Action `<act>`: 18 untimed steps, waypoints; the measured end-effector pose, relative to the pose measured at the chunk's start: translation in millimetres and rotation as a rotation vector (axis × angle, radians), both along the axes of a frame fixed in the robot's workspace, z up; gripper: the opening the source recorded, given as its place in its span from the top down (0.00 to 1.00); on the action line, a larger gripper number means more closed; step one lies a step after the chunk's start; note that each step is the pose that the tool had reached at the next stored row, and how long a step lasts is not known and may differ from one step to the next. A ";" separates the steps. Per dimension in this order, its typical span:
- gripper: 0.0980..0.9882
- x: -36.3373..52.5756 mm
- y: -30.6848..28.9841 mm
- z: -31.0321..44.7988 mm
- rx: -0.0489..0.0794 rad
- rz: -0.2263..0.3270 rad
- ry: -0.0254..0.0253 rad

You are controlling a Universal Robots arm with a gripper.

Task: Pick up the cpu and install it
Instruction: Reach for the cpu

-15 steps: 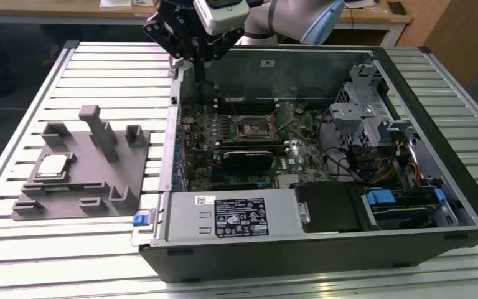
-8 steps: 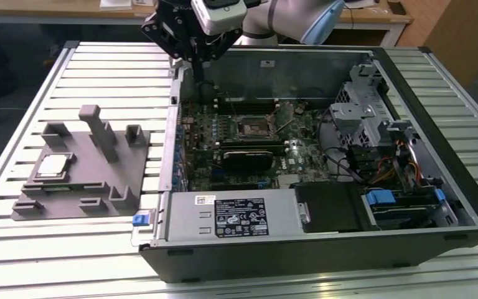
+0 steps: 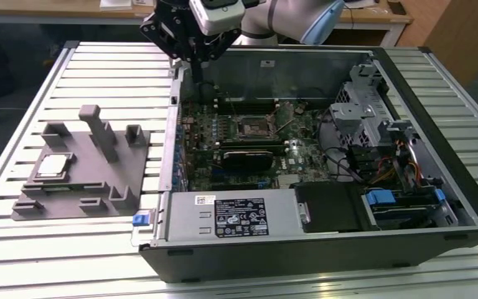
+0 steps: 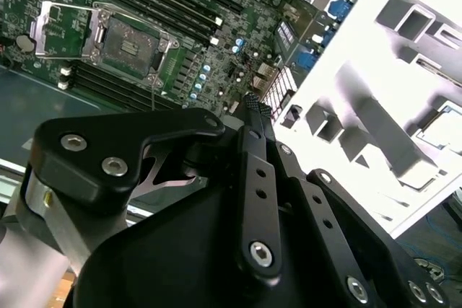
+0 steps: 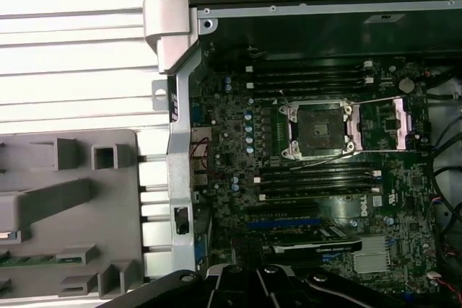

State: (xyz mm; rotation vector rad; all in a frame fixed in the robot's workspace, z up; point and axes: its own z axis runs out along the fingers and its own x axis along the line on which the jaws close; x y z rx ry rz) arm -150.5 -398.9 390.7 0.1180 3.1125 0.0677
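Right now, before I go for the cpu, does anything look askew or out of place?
Nothing stands out. The cpu lies flat in its recess on the grey fixture. The motherboard socket is open with its frame swung aside. The gripper hangs above the far edge of the computer case.

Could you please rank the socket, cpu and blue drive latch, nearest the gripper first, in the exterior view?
From the gripper:
1. socket, inside the case.
2. cpu, on the grey tray, exterior view's left.
3. blue drive latch, exterior view's right.
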 end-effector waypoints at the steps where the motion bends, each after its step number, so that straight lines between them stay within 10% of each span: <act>1: 0.99 -0.3 0.0 -0.1 0.000 0.000 0.0000; 18: 0.99 -8.3 0.0 -0.6 0.000 0.000 0.0000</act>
